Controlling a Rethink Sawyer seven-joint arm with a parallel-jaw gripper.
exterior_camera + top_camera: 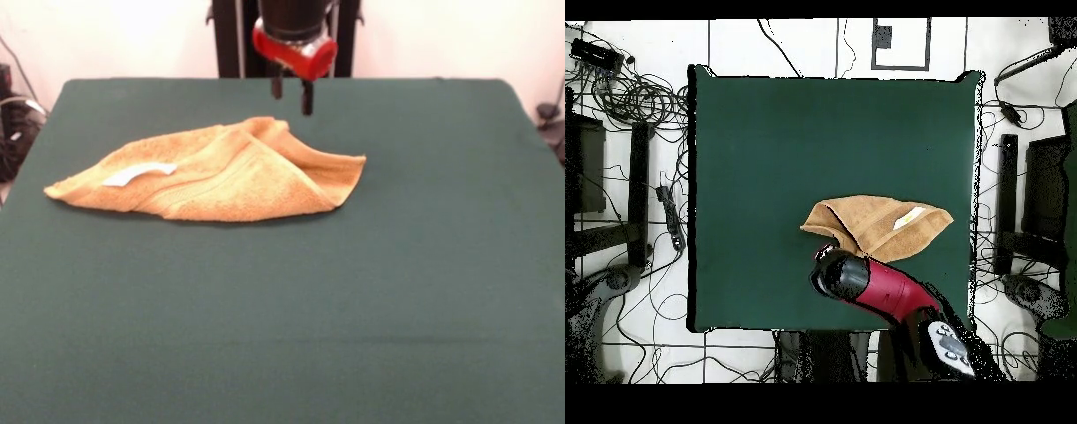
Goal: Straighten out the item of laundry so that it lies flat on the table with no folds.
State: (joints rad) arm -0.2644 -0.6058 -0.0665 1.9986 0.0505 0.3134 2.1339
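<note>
The golden-orange towel (221, 172) lies folded over on itself on the dark green table (371, 309), in the far left-centre part. Its white tag (139, 174) faces up near the left end, and a folded flap runs to a corner at the right. My gripper (291, 92) hangs just beyond the towel's far edge, above it and apart from it, with its two dark fingers (306, 97) spread and nothing between them. In the overhead view the towel (875, 225) lies near the table's (765, 150) bottom right, and the red arm (890, 288) hides the fingers.
The robot's black pedestal (231, 35) stands behind the table's far edge. Cables (625, 95) and dark stands (640, 190) lie on the floor round the table. Dark equipment (11, 124) sits past the table's left edge in the front view.
</note>
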